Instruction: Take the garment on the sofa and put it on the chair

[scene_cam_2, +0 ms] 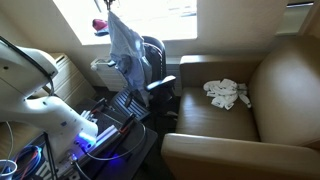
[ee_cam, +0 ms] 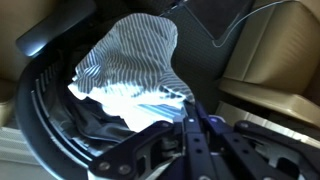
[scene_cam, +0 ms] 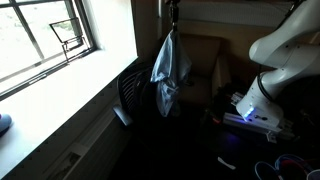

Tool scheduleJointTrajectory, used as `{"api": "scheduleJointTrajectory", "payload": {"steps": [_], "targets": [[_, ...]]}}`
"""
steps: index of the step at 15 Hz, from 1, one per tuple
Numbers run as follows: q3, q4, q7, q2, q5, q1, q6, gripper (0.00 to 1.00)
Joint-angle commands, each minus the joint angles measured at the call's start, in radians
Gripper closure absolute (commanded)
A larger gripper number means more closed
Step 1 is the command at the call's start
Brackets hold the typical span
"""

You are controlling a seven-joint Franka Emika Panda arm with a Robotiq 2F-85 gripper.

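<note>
A blue-and-white striped garment (scene_cam: 170, 68) hangs from my gripper (scene_cam: 172, 20), which is shut on its top. It dangles above the black office chair (scene_cam: 130, 92). In an exterior view the garment (scene_cam_2: 124, 50) hangs from the gripper (scene_cam_2: 108, 12) over the chair (scene_cam_2: 152, 62), left of the brown sofa (scene_cam_2: 260, 90). In the wrist view the garment (ee_cam: 135, 62) drapes below my closed fingers (ee_cam: 190, 112), with the chair's dark rim (ee_cam: 30, 110) around it.
A white crumpled cloth (scene_cam_2: 226, 93) lies on the sofa seat. The robot base (scene_cam_2: 50, 110) stands by cables and a lit box (scene_cam_2: 105, 135). A window (scene_cam: 45, 35) with a wide sill is beside the chair.
</note>
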Motion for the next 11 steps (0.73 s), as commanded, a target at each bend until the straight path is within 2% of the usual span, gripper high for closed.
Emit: {"api": "scheduleJointTrajectory", "payload": {"steps": [1,2,4,5,6,11], "targets": [[0.0,-0.004,-0.013,-0.002,-0.024,0.0,0.051,0.72],[0.0,-0.006,-0.015,-0.003,-0.029,0.0,0.069,0.96],[0.0,-0.005,-0.014,-0.001,-0.028,0.0,0.066,0.84],[0.0,-0.005,-0.014,-0.001,-0.028,0.001,0.066,0.75],[0.0,-0.005,-0.014,-0.001,-0.028,0.001,0.066,0.72],[0.0,-0.005,-0.014,-0.001,-0.028,0.001,0.066,0.72]]}}
